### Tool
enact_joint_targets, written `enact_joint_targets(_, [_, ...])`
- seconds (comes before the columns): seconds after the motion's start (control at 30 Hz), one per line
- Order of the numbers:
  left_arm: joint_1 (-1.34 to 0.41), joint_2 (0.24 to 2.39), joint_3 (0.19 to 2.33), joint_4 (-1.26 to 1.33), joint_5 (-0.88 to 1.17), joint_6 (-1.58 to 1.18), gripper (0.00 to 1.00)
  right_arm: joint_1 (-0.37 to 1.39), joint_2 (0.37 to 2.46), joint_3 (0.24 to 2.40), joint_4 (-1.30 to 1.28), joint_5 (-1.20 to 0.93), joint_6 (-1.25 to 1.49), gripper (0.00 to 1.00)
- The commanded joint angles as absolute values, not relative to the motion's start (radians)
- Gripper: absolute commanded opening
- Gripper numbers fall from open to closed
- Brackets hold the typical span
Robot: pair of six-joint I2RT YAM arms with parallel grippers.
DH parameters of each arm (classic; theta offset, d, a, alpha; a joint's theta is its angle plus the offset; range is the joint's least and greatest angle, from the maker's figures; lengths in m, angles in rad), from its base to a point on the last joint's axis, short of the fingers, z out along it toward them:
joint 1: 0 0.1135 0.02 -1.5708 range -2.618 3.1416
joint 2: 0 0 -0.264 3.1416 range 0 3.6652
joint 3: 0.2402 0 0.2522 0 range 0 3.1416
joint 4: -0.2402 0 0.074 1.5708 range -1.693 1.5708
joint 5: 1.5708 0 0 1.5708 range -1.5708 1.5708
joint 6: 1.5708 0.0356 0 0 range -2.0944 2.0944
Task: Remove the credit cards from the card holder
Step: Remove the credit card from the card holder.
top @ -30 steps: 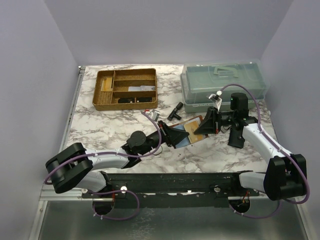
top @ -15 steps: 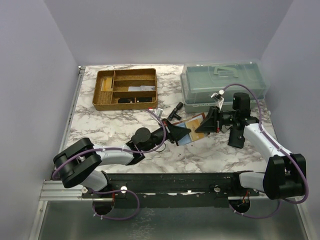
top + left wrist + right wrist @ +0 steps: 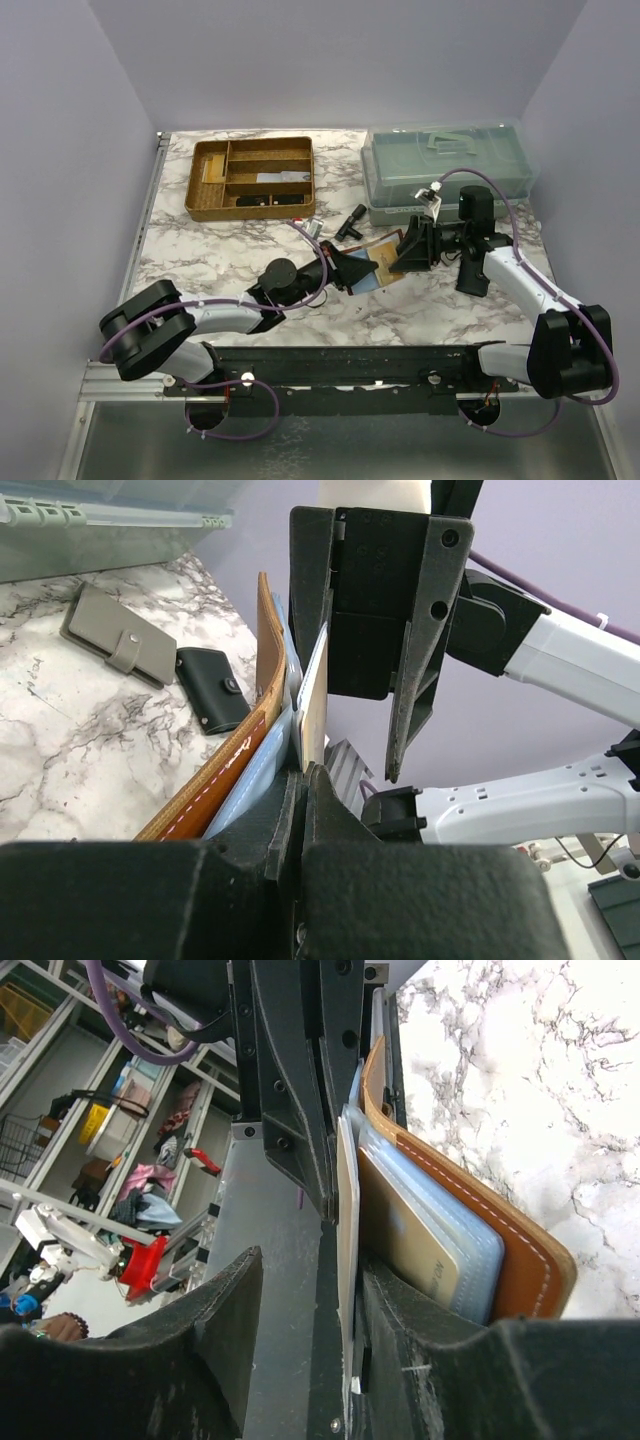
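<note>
The reddish-brown card holder (image 3: pixel 385 262) is held roughly flat above the table between my two grippers. My left gripper (image 3: pixel 347 268) is shut on its near edge; in the left wrist view (image 3: pixel 303 772) the jaws pinch the light blue inner sleeves beside the brown leather cover (image 3: pixel 262 680). A pale credit card (image 3: pixel 315 705) sticks up out of it. My right gripper (image 3: pixel 410 250) is open, and in its wrist view (image 3: pixel 310 1270) the jaws straddle that card's thin edge (image 3: pixel 347 1250), which rests against the right finger. A tan card (image 3: pixel 412 1242) sits in a clear pocket of the holder (image 3: pixel 505 1245).
A gold-brown divided tray (image 3: pixel 250 178) stands at the back left. A clear lidded box (image 3: pixel 445 170) stands at the back right. A small black object (image 3: pixel 352 221) lies behind the holder. A grey wallet (image 3: pixel 112 635) and a black pouch (image 3: pixel 212 688) lie on the marble.
Both grippers and the card holder shifted a little to the right, then back left. The left gripper has closed on the holder.
</note>
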State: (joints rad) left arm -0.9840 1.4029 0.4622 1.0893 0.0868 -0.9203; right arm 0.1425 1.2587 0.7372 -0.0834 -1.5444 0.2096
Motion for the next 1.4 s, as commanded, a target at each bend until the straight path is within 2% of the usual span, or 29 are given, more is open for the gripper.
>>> enact_joint_targets(0.0, [-0.981,1.358,0.438,1.129,0.092,-0.914,0.0,0.139,1.268,0.741,-0.086,-1.602,0.202,0.45])
enact_joint_targets(0.17, [-0.972,1.328,0.413,1.133,0.105,-0.916,0.0,0.124,1.265,0.751,-0.107,-1.604,0.182,0.43])
enact_joint_targets(0.27, [-0.959,1.288,0.384,1.131,0.11,-0.915,0.0,0.093,1.252,0.79,-0.221,-1.611,0.071,0.45])
enact_joint_targets(0.37, [-0.944,1.243,0.362,1.097,0.122,-0.911,0.0,0.052,1.225,0.803,-0.289,-1.621,-0.014,0.52])
enact_joint_targets(0.5, [-0.936,1.191,0.366,1.026,0.148,-0.886,0.0,0.024,1.198,0.808,-0.326,-1.573,-0.066,0.57])
enact_joint_targets(0.7, [-0.934,1.168,0.375,0.996,0.183,-0.874,0.0,0.021,1.216,0.812,-0.361,-1.492,-0.097,0.82])
enact_joint_targets(1.03, [-0.935,1.256,0.459,1.017,0.267,-0.886,0.0,0.038,1.245,0.757,-0.24,-1.561,0.039,0.87])
enact_joint_targets(1.13, [-0.936,1.283,0.484,1.026,0.286,-0.888,0.0,0.049,1.25,0.753,-0.22,-1.575,0.067,0.84])
enact_joint_targets(1.2, [-0.936,1.297,0.494,1.032,0.294,-0.891,0.0,0.052,1.255,0.752,-0.199,-1.591,0.089,0.77])
enact_joint_targets(1.3, [-0.936,1.303,0.493,1.035,0.293,-0.892,0.0,0.052,1.264,0.747,-0.163,-1.615,0.128,0.52])
enact_joint_targets(1.37, [-0.936,1.295,0.485,1.037,0.287,-0.891,0.0,0.052,1.268,0.747,-0.143,-1.631,0.15,0.31])
